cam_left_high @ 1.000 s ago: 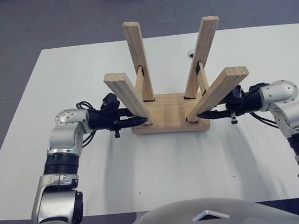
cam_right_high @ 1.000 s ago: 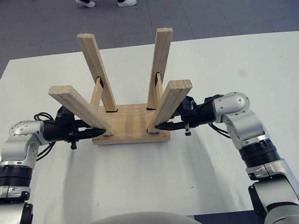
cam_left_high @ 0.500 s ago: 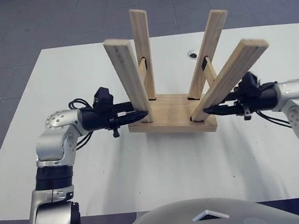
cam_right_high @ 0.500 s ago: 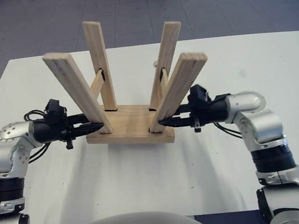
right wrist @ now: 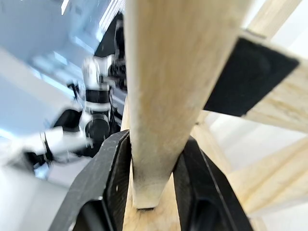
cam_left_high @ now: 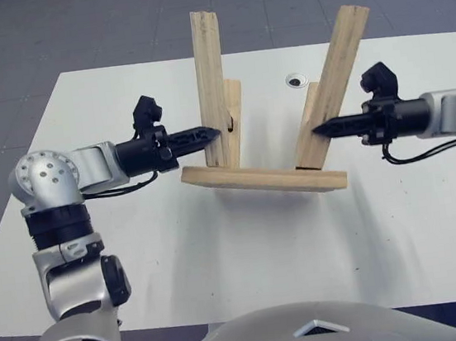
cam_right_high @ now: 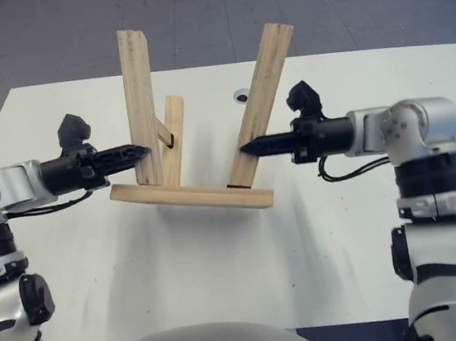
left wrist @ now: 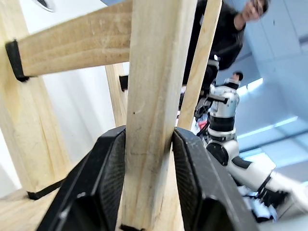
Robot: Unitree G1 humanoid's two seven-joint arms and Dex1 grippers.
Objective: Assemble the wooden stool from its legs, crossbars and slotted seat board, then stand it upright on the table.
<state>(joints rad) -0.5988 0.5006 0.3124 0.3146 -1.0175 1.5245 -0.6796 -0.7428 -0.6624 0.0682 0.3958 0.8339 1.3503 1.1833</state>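
The wooden stool (cam_left_high: 262, 180) hangs upside down over the middle of the white table (cam_left_high: 140, 264), legs pointing up and the slotted seat board (cam_right_high: 189, 196) lowest, seen nearly edge-on. The board slants, with its end toward the table's right edge sitting lower; whether it touches the tabletop cannot be told.

The left gripper (cam_left_high: 210, 129) reaches in from the table's left side and pinches the near left leg (cam_left_high: 210, 81) partway up. In the left wrist view its black fingers (left wrist: 113, 178) press on both faces of that leg, and a crossbar (left wrist: 72, 45) runs off to a neighbouring leg.

The right gripper (cam_left_high: 320, 128) comes in from the right side and clamps the near right leg (cam_left_high: 340, 65) the same way, its fingers (right wrist: 115, 178) tight against the wood.

A round grommet hole (cam_left_high: 294, 82) sits in the tabletop toward the far edge, behind the legs.
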